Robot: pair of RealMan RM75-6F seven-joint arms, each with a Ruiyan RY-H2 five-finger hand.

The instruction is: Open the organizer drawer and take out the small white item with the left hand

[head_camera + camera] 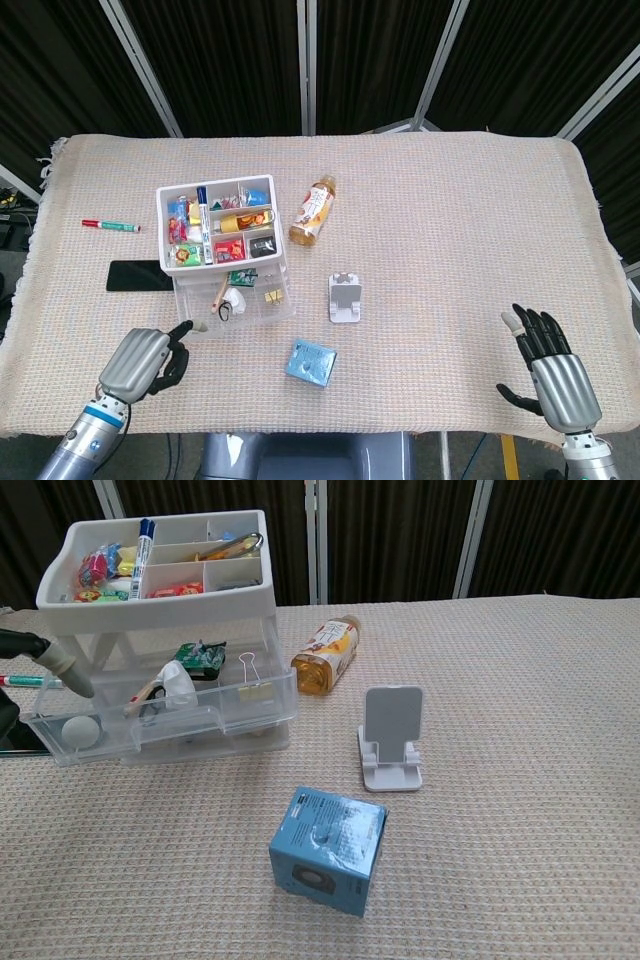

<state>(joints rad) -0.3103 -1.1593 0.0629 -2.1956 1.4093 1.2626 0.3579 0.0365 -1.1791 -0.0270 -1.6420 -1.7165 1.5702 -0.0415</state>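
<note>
Organizer drawer (150, 730) pulled out, ready for reach. Small white ball (80, 731) in front left corner of drawer. Left hand (140, 362) curled, one finger hooked on drawer's corner – grips nothing. Right hand (548, 366) far off, fingers spread, idle.

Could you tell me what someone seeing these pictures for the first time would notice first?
Most striking is the clear organizer at the table's left, its upper drawer pulled out, with a small white ball in the front left corner. The left hand sits just off that corner, one fingertip at the drawer's edge. Nearby are a blue box, a white phone stand and a lying bottle.
</note>
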